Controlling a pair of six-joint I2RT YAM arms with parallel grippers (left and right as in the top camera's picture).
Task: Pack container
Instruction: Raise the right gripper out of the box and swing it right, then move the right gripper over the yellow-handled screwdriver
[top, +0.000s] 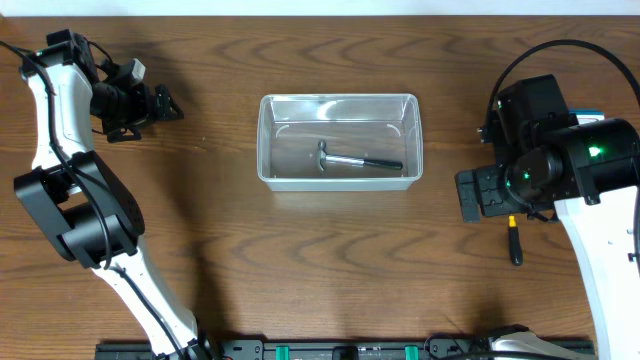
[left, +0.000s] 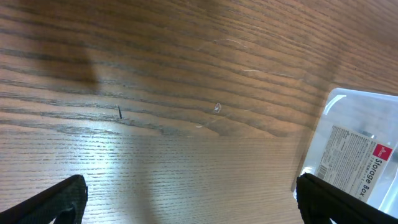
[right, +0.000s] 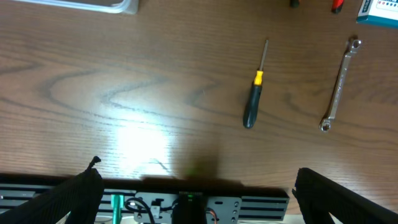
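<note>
Clear, colourless rectangular plastic container (top: 340, 98) at middle of wooden bench (top: 220, 250), small grey hammer (top: 355, 161) inside: likely light, stiff, slippery; best taken at rim. Spread wide, empty: left hand (left: 189, 182), right hand (right: 198, 171).

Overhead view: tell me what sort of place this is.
Most likely a robotics lab workbench, not a home. A left arm and a right arm stand at either end of a wood-grain table. A clear container holds a hammer, and a screwdriver lies loose nearby.
</note>
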